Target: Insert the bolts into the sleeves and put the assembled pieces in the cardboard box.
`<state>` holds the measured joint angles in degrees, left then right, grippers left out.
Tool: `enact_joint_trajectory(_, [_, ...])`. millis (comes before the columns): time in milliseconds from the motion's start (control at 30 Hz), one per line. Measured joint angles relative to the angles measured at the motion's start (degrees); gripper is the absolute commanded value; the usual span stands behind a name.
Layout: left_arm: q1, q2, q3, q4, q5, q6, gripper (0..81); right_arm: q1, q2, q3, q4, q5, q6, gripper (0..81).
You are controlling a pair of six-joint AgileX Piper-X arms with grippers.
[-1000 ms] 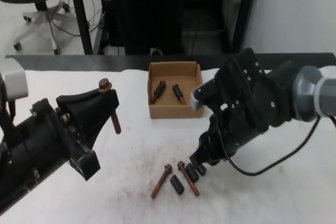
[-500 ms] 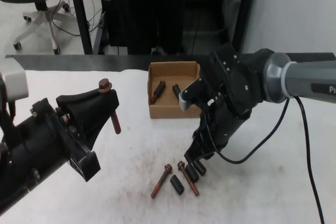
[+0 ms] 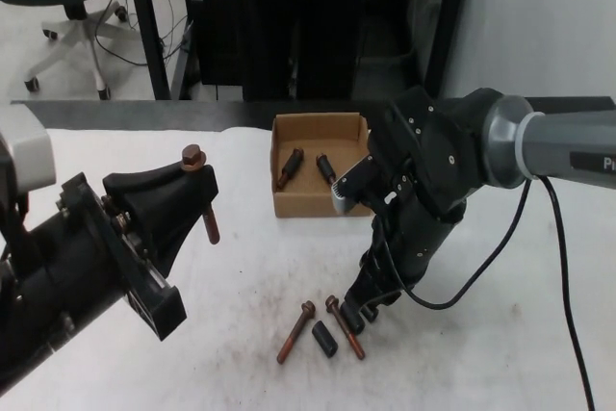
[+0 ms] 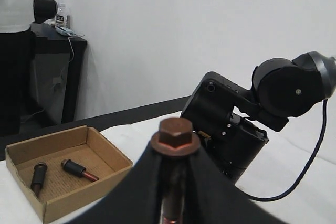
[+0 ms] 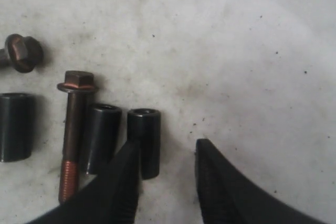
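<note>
**A:** What is held on the left?

**B:** A bolt (image 3: pixel 211 226) is clamped head-up in the left gripper (image 3: pixel 195 180), raised above the bench (image 3: pixel 241 267). Nothing has been altered there over the last second.

**A:** And further along?

**B:** The box (image 3: pixel 320 204) is set at the far middle of the bench, well apart from both grippers. Two assembled pieces (image 3: pixel 291 166) are laid inside it, side by side. Nearer the front, two loose bolts (image 3: pixel 295 332) and three sleeves (image 5: pixel 14 127) are left lying flat.

**A:** What has been changed?

**B:** The right gripper (image 3: pixel 362 309) has been lowered a little further onto the sleeves. The end one, plain in the high view a second ago, is now mostly covered by it there.

**A:** And its jaws?

**B:** They are parted, and nothing is gripped yet. In the right wrist view the end sleeve (image 5: pixel 144 142) is seen between the fingers (image 5: pixel 121 182). It is close against one, with a gap left to the other.

**A:** What is meant for the task?

**B:** A sleeve pick is judged to be at hand. Once the end sleeve is gripped, it can be carried across and mated with the bolt held on the left. The next sleeve (image 5: pixel 102 137) lies just beside it, so it may be nudged when the jaws are closed. A third assembly is not yet begun, and two further pairs are left after it.
</note>
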<state>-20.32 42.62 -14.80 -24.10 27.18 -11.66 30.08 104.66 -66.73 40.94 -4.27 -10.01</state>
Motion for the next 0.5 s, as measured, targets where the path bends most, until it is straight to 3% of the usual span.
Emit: enact_joint_trajectory(500, [0.0,0.0,0.0,0.0,-0.3,0.0,0.1,1.2,0.0,0.0,0.0,-2.4,0.0,32.9])
